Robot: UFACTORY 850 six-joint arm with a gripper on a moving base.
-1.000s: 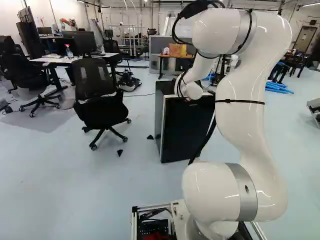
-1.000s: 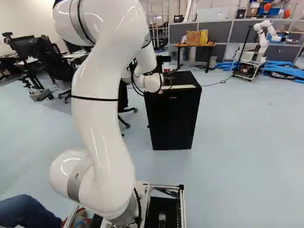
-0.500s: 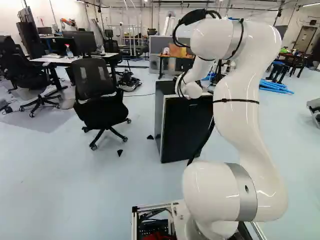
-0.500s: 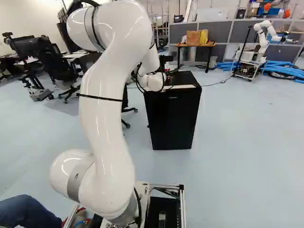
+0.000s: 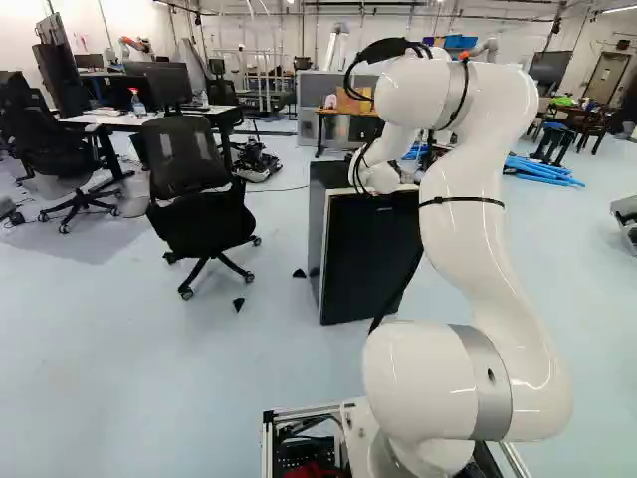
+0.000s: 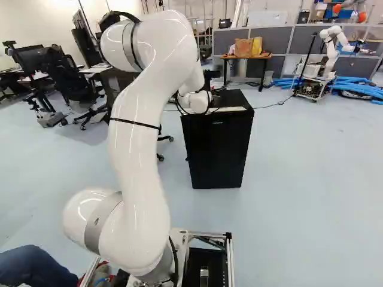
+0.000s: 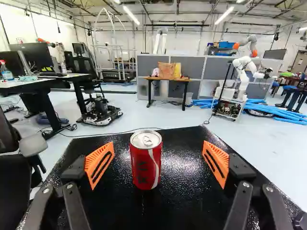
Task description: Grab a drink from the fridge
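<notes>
Above the top of the black fridge (image 6: 218, 143), in the right base view, the gripper (image 6: 218, 89) shows small and dark at the wrist's far side. The wrist view has the gripper (image 7: 158, 164) open, its orange pads (image 7: 100, 164) standing wide apart. A red drink can (image 7: 145, 163) with a silver lid stands upright on the fridge's black top (image 7: 187, 201), between the two fingers and nearer to one of them. Neither pad touches it. In the left base view the fridge (image 5: 368, 259) stands behind the arm's wrist, which hides the can.
An office chair (image 5: 199, 199) stands beside the fridge in the left base view. Beyond the fridge are a wooden table with bags (image 7: 168, 79), grey partitions, blue tubes (image 7: 278, 112) and another robot (image 7: 242, 76) on a cart. A cable (image 7: 139, 129) runs over the floor behind the fridge.
The arm's upper links have swung leftward in the left base view and rightward in the right base view. The wrist has shifted only slightly over the fridge. The base has stayed put.
</notes>
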